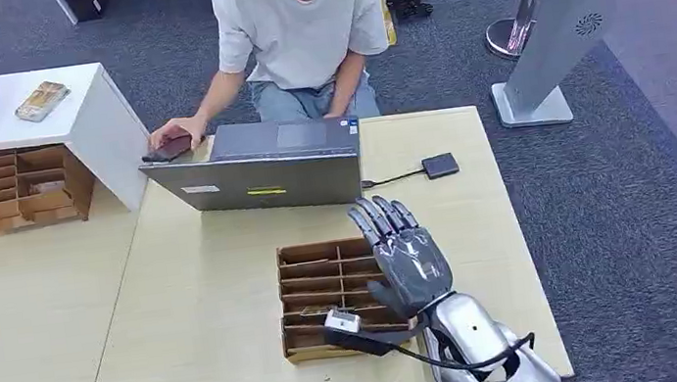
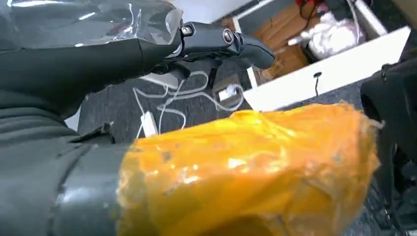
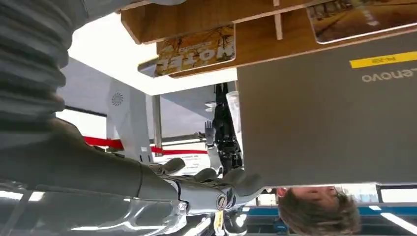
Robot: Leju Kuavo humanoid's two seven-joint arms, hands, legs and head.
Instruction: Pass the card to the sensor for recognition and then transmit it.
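1. Right hand: raised over the right end of the wooden slotted tray, fingers extended close together toward the laptop, palm down, nothing held.
2. Right hand in the right wrist view: the fingers reach out with open space around them, and the grey back of the laptop lid lies just beyond the fingertips.
3. Cards: one card with yellow-brown print and a second card lie in the tray's compartments, beneath and ahead of the right hand, not touched by it. In the head view the tray's contents are too small to tell.
4. Laptop: stands open directly ahead of the right fingertips, its lid back facing the hand, near but apart from it.
5. Small dark sensor box: lies on the table ahead of the hand and to its right, joined to the laptop by a cable.
6. Person: seated beyond the laptop, one hand resting on a dark phone.
7. Left hand: one dark finger extends outward; whether the hand is wide or closed cannot be told. An orange wrapped mass sits close to the camera.
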